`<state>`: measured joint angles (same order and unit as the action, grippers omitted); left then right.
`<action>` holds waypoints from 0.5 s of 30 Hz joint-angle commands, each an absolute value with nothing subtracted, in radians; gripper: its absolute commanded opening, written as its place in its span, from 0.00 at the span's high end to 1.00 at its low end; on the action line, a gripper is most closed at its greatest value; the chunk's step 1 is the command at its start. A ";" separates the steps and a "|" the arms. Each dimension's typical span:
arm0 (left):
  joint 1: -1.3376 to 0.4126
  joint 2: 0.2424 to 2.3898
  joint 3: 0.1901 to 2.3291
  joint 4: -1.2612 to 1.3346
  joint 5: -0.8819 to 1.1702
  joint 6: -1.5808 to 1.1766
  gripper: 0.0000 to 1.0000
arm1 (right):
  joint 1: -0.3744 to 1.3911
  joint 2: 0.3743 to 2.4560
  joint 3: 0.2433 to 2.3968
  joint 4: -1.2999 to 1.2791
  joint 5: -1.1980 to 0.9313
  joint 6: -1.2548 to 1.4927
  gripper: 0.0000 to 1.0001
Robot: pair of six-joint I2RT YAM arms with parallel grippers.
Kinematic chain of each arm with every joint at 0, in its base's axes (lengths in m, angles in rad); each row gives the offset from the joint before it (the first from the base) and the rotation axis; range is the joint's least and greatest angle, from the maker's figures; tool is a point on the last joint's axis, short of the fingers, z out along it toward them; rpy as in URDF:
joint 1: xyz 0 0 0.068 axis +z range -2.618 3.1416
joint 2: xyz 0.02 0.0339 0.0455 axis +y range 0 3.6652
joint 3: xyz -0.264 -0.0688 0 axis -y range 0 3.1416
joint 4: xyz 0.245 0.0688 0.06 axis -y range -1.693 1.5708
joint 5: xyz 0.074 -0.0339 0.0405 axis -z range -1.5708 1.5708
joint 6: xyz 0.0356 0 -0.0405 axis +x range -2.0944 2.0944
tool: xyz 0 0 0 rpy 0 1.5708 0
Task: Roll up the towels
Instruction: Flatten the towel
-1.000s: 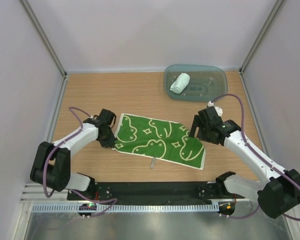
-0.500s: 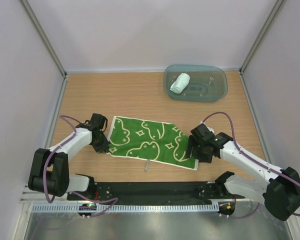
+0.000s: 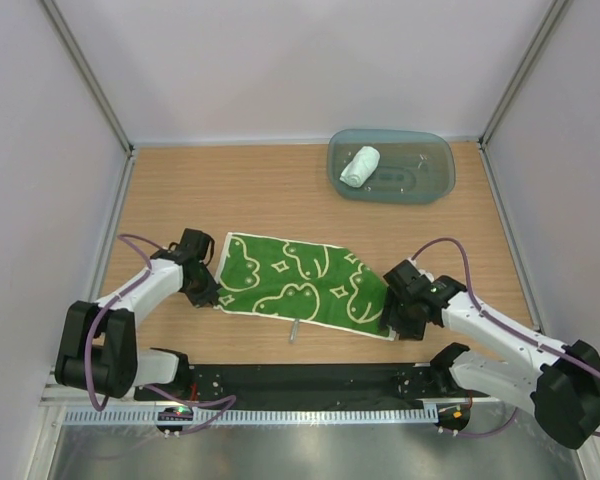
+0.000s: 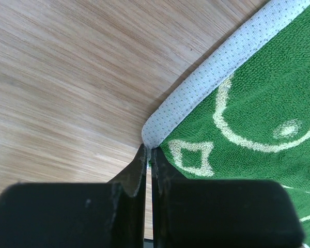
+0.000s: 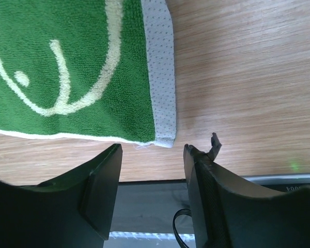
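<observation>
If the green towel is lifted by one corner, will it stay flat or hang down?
Probably it hangs limp: the green towel is thin cloth lying flat on the table. Its looped pile likely drags on the wood.

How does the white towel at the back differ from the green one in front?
The white towel is rolled up; the green towel lies spread flat. The white towel is plain; the green towel has pale line drawings. The white towel sits in the teal tray; the green towel is on the table, a corner pinched by the left claw. Both are soft cloth.
</observation>
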<state>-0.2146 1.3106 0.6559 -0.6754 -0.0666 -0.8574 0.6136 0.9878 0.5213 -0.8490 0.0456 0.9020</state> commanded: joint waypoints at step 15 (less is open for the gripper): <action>-0.210 1.279 0.638 -0.635 -0.064 -0.859 1.00 | 0.618 1.094 0.482 -0.739 0.046 0.907 0.76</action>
